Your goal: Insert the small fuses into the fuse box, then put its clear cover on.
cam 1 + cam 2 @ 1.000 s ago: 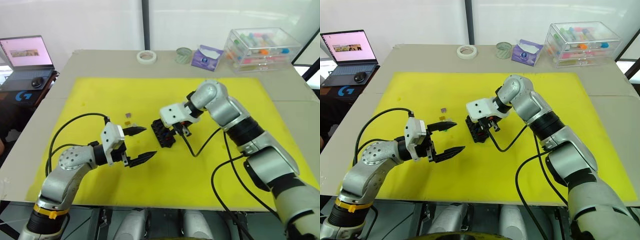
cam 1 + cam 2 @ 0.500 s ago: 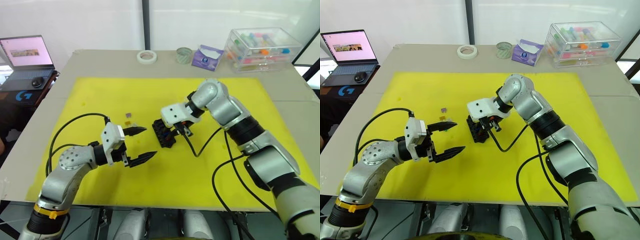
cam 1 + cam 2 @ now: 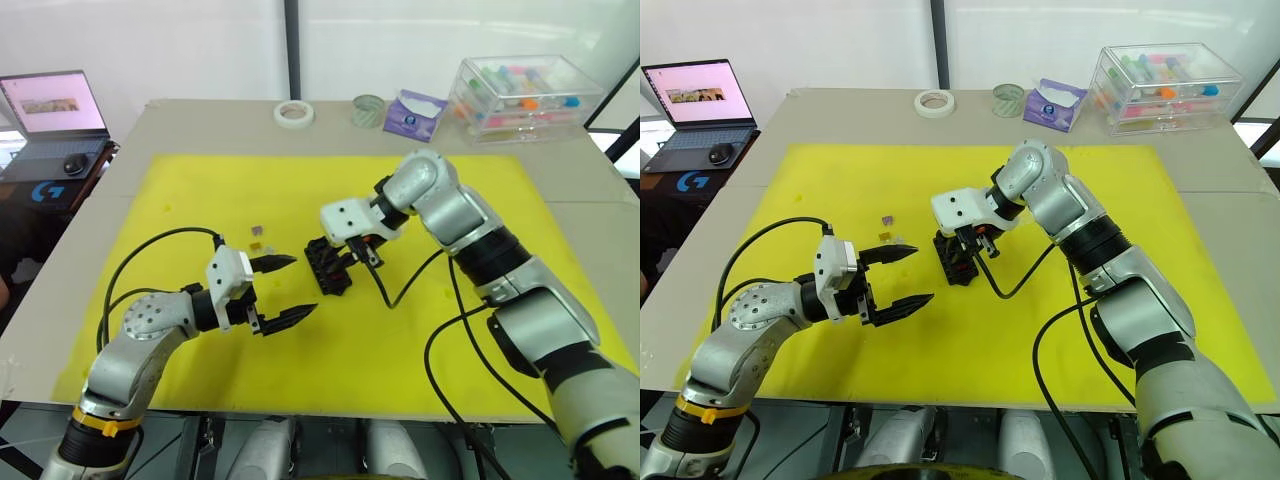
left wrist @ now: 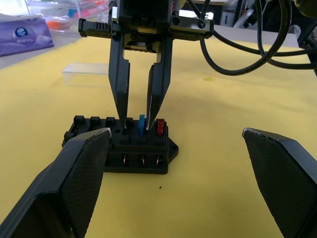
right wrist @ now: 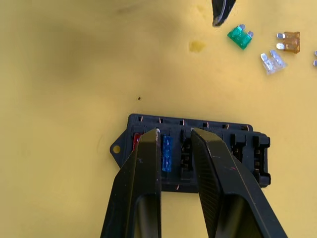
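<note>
Right wrist view: blue fuse [image 5: 167,153] seated, fingers lifted.
Near, the left gripper [image 3: 284,290] is held wide and empty. Mid-frame, the right gripper [image 5: 174,138], narrowly parted, has been raised off the fuse box [image 5: 193,151]; beyond, four fuses [image 5: 271,62] are left loose.

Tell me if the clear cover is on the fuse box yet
Not on. The clear cover lies on the yellow mat apart from the fuse box, whose slots are uncovered, with a blue fuse and a red fuse seated.
</note>
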`<action>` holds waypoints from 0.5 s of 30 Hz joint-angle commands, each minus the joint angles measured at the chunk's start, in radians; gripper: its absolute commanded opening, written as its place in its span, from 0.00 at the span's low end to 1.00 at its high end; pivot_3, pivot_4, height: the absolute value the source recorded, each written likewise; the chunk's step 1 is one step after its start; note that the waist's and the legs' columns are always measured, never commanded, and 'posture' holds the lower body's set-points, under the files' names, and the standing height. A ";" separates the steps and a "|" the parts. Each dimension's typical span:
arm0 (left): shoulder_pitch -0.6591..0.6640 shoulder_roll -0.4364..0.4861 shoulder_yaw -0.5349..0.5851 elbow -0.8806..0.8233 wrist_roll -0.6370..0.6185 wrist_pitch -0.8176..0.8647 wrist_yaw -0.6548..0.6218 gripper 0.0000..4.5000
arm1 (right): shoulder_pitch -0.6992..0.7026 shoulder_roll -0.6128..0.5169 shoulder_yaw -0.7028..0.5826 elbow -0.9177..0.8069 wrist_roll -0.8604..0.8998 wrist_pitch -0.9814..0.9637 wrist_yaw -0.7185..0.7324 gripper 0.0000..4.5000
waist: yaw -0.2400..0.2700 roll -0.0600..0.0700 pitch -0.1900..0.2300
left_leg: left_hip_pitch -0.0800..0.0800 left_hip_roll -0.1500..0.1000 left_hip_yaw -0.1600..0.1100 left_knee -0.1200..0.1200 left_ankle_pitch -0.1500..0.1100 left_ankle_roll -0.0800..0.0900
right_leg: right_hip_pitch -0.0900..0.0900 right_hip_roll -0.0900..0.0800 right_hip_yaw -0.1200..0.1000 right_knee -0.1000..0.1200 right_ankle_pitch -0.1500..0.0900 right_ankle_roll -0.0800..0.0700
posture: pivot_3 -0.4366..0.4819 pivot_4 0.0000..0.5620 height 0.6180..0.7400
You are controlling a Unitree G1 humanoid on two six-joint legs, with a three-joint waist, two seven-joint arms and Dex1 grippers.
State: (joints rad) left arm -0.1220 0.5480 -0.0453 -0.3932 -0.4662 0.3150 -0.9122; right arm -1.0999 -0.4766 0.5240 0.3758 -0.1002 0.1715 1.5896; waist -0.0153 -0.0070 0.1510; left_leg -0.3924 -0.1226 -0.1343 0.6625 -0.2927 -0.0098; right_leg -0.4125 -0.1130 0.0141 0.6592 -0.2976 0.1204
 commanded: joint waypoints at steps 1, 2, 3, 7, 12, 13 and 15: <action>-0.016 -0.003 0.012 -0.010 0.002 -0.032 0.003 1.00 | -0.032 -0.003 -0.049 -0.048 0.039 0.022 0.008 0.23 | 0.000 0.000 0.000 | 0.000 0.000 0.000 0.000 0.000 0.000 | 0.000 0.000 0.000 0.000 0.000 0.000 | 0.48 0.27 1.00; -0.018 -0.003 0.013 -0.010 0.001 -0.032 0.004 1.00 | -0.033 -0.006 -0.054 -0.052 0.046 0.025 0.011 0.23 | 0.001 0.000 0.000 | 0.000 0.000 0.000 0.000 0.000 0.000 | 0.000 0.000 0.000 0.000 0.000 0.000 | 0.48 0.27 1.00; -0.020 -0.003 0.012 -0.009 0.000 -0.033 0.004 1.00 | -0.032 -0.009 -0.060 -0.055 0.051 0.025 0.011 0.23 | 0.000 0.000 0.000 | 0.000 0.000 0.000 0.000 0.000 0.000 | 0.000 0.000 0.000 0.000 0.000 0.000 | 0.48 0.27 1.00; -0.018 -0.001 0.013 -0.012 -0.001 -0.039 0.005 1.00 | -0.005 -0.036 -0.075 -0.087 0.066 0.029 0.013 0.15 | 0.001 0.000 0.000 | 0.000 0.000 0.000 0.000 0.000 0.000 | 0.000 0.000 0.000 0.000 0.000 0.000 | 0.48 0.27 1.00; -0.019 0.002 0.014 -0.009 -0.002 -0.039 0.002 1.00 | 0.018 -0.058 -0.076 -0.108 0.075 0.036 0.003 0.01 | 0.001 0.000 0.000 | 0.000 0.000 0.000 0.000 0.000 0.000 | 0.000 0.000 0.000 0.000 0.000 0.000 | 0.48 0.27 1.00; -0.020 0.003 0.014 -0.008 -0.002 -0.039 0.000 1.00 | 0.020 -0.058 -0.076 -0.107 0.076 0.038 -0.002 0.01 | 0.001 0.000 0.000 | 0.000 0.000 0.000 0.000 0.000 0.000 | 0.000 0.000 0.000 0.000 0.000 0.000 | 0.48 0.27 1.00; -0.022 0.004 0.014 -0.007 -0.003 -0.038 -0.002 1.00 | 0.024 -0.059 -0.073 -0.107 0.075 0.037 -0.008 0.01 | 0.001 0.000 0.000 | 0.000 0.000 0.000 0.000 0.000 0.000 | 0.000 0.000 0.000 0.000 0.000 0.000 | 0.48 0.27 1.00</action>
State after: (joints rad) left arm -0.1326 0.5468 -0.0450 -0.3871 -0.4654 0.2948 -0.9127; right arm -1.0667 -0.5303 0.4795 0.2992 -0.0369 0.2115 1.5877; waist -0.0144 -0.0070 0.1510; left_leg -0.3925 -0.1225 -0.1343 0.6625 -0.2928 -0.0098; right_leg -0.4126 -0.1131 0.0142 0.6592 -0.2976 0.1204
